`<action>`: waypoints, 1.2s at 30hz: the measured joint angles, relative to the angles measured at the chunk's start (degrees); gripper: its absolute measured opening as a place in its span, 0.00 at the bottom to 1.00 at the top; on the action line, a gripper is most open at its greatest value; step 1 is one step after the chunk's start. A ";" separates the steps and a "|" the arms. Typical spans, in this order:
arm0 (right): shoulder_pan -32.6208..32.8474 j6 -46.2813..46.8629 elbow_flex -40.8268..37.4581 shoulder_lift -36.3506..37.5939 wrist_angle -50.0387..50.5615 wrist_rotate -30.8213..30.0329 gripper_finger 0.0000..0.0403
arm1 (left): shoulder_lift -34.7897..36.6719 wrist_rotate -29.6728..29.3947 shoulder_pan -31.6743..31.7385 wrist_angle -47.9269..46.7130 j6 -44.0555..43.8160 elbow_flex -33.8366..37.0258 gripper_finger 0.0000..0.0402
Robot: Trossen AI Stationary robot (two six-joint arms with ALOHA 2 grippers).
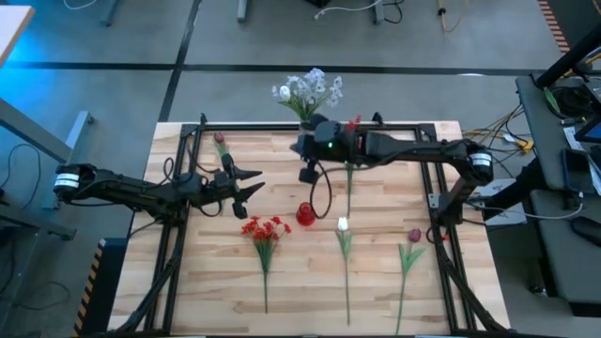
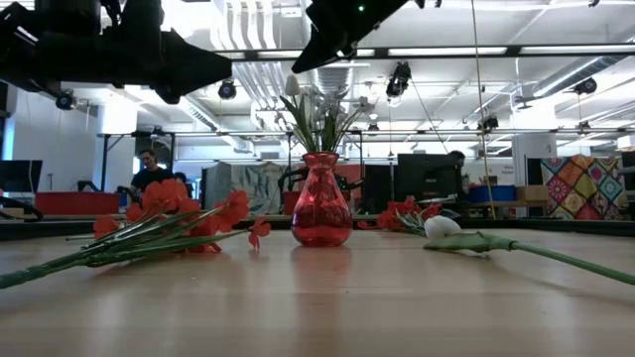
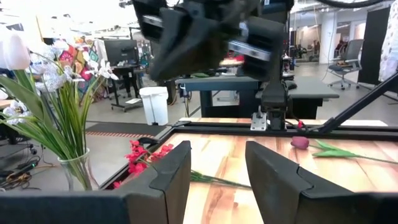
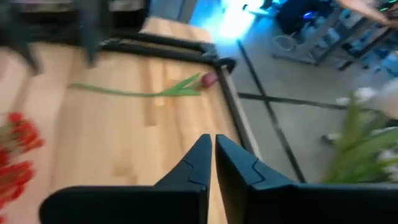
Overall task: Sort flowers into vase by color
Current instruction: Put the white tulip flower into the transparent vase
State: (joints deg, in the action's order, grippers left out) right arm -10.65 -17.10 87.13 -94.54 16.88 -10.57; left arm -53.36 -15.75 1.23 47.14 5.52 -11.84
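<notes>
I had the right gripper [image 1: 305, 175] shut on nothing, hanging above the table's far middle beside the clear vase [image 1: 307, 120] of white flowers [image 1: 310, 89]. The white tulip [image 1: 343, 225] lay just nearer me than it, stem running straight toward the near edge, bloom pointing at the gripper. My left gripper [image 1: 252, 180] stood open, farther off, closer to the red bunch [image 1: 264, 229]. I judged the right arm better placed for the tulip.
</notes>
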 joint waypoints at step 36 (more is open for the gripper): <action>24.93 55.63 -44.28 18.78 -2.36 -21.52 0.41 | -0.51 -0.22 0.00 -1.64 -0.62 1.88 0.35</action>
State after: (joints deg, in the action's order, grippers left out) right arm 14.29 38.53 42.85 -75.76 14.52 -32.09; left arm -53.87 -15.97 1.23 45.50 4.90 -9.96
